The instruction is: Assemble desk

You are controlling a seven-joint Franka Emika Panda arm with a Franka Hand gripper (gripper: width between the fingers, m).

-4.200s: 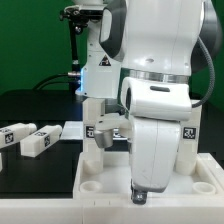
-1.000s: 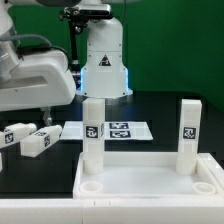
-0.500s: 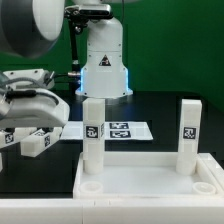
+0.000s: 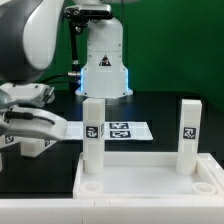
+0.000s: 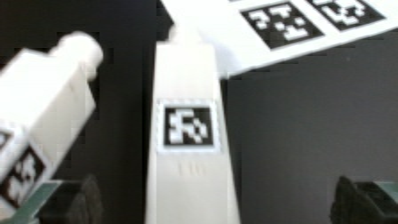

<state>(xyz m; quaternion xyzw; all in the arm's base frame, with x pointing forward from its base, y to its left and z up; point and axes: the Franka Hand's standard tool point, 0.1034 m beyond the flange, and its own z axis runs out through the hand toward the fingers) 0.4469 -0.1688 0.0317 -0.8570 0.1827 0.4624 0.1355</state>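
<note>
On the black table [image 4: 165, 110], the gripper [image 5: 214, 205] hovers, fingers apart, directly over a loose leg [image 5: 187, 110], a second leg [image 5: 45, 110] just beside it. Off to its side, the tabletop [image 4: 150, 172] holds two upright legs [image 4: 93, 130] at its corners.

I count: 1 tabletop [image 4: 150, 170]; 2 upright legs [image 4: 93, 130] [image 4: 188, 133]; 2 loose legs [image 5: 187, 120] [image 5: 45, 105]; 2 open front sockets [image 4: 90, 185] [image 4: 208, 186]; 1 marker board [image 4: 128, 131].

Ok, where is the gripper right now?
At the exterior view's far left, the gripper hangs open over the two loose legs lying on the table, beside the marker board.
</note>
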